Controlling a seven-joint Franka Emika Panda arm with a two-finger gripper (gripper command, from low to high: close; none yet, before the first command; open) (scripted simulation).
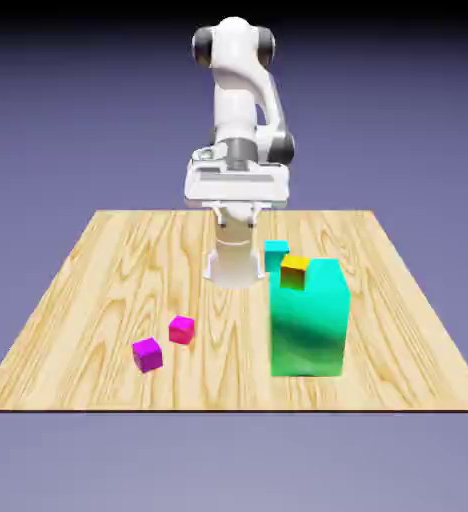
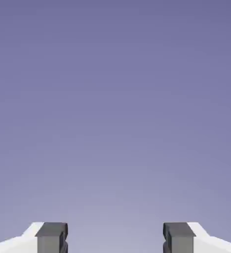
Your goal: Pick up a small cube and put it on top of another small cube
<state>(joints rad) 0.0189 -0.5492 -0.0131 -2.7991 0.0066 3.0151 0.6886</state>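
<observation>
The small cube [image 1: 181,329], hot pink, rests on the wooden table [image 1: 98,290] toward the exterior view's left. Just in front of it and slightly left lies a purpler magenta cube [image 1: 147,353] of like size; the two are apart. My gripper [image 1: 236,190] hangs high above the table's far side, well away from both cubes. In the hand view the gripper [image 2: 115,237] shows its two grey fingertips [image 2: 52,236] set wide apart, with only the plain backdrop between them. It is open and holds nothing.
A tall teal block [image 1: 309,320] stands right of the middle. An orange-yellow cube [image 1: 294,271] shows at its upper left corner, with a small teal cube [image 1: 275,252] just behind. The robot's base [image 1: 233,262] stands at the far middle.
</observation>
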